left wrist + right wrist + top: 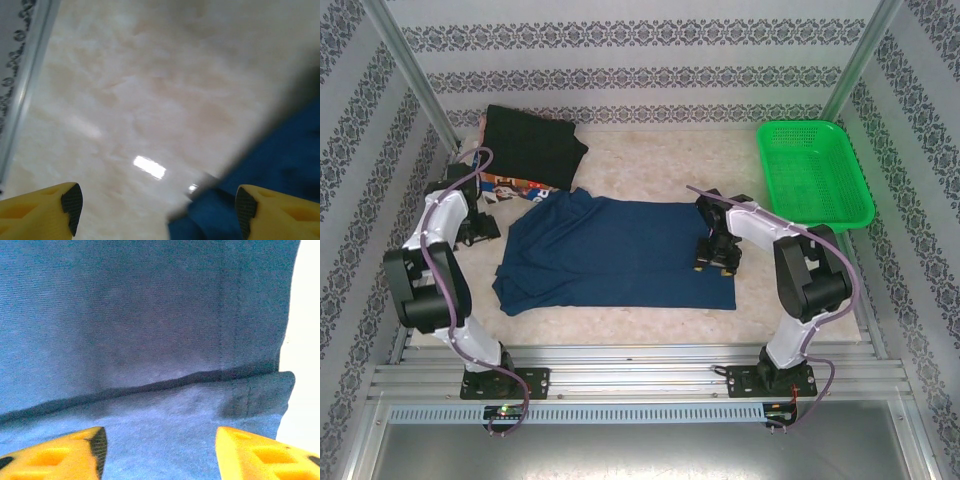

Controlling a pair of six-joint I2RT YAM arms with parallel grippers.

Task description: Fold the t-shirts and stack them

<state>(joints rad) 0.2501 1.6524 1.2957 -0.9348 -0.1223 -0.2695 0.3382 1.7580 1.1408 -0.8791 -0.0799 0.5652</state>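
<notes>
Navy blue cloth t-shirt point(620, 250) lies spread on the pale counter point(660, 160), long axis running 9 to 3 o'clock. Right end effector point(717, 258) hangs over its 3 o'clock hem, released, grasping nothing. Left end effector point(480, 230), likewise released, sits just off the 9 o'clock edge. Judgement: the right arm is better placed.

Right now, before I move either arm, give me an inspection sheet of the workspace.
Surface: pale marble-look table, glossy.
Job's things: navy blue cloth t-shirt laid out at centre; black folded t-shirt back left, overlapping the multicoloured printed t-shirt.
Clutter: green plastic mesh basket, back right, empty.
Grippers: left gripper open over table beside the navy shirt's edge; right gripper open above its right end.
Cables: purple cables along both arms.
Surroundings: patterned walls, metal frame posts.
</notes>
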